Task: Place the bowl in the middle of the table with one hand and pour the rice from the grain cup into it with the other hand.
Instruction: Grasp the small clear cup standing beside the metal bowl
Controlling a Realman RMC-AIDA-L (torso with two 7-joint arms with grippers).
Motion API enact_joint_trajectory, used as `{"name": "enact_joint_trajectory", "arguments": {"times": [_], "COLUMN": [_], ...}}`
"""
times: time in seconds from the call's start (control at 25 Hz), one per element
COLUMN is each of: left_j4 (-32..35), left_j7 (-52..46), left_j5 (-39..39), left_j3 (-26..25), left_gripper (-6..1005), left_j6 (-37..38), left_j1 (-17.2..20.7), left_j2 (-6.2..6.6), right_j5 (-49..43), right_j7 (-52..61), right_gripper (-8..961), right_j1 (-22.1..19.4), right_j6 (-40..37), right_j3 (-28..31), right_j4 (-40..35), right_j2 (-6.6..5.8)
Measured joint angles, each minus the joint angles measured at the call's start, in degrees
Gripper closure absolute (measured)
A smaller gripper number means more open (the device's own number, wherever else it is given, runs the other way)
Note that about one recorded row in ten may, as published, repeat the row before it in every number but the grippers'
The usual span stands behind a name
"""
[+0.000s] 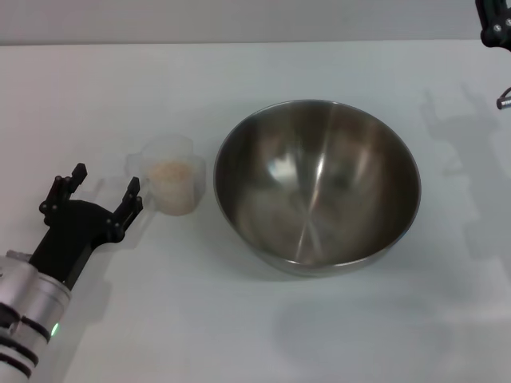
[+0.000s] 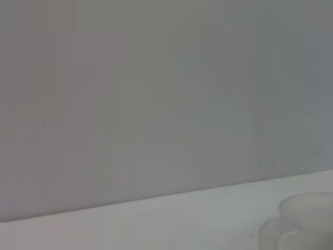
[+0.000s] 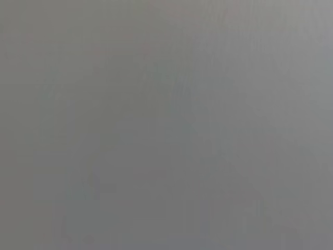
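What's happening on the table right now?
The left end effector is open and sits on the table just beside the grain cup, not yet gripping it. The rice is in the cup. The bowl stands empty near the table's middle. The right end effector is off at the far right edge, away from everything.

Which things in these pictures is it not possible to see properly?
- Right gripper, head view: cut off by the corner; fingers unseen.
- Right wrist view: blank grey only.
- Grain cup, left wrist view: blurred, cut by the edge.
- Rice depth, head view: frosted cup wall hides it.
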Motion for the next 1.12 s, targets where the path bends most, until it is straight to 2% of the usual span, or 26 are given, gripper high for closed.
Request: {"name": "enact_joint_trajectory", "arguments": {"times": [1.12], "left_j4": [-0.1], "left_j7": [0.0], "left_j5": [0.0], "left_j3": [-3.7], "left_gripper": [202], "left_j6": [-4.6], "left_j1": [-3.2], "left_j2": [0.00], "right_j5": [-0.2], "right_j7": [0.0], "right_gripper": [355], "right_j1": [0.1], "right_j6": [-0.3], "right_j3": [0.0], "right_j4": [0.5], "right_j2": [0.00]}}
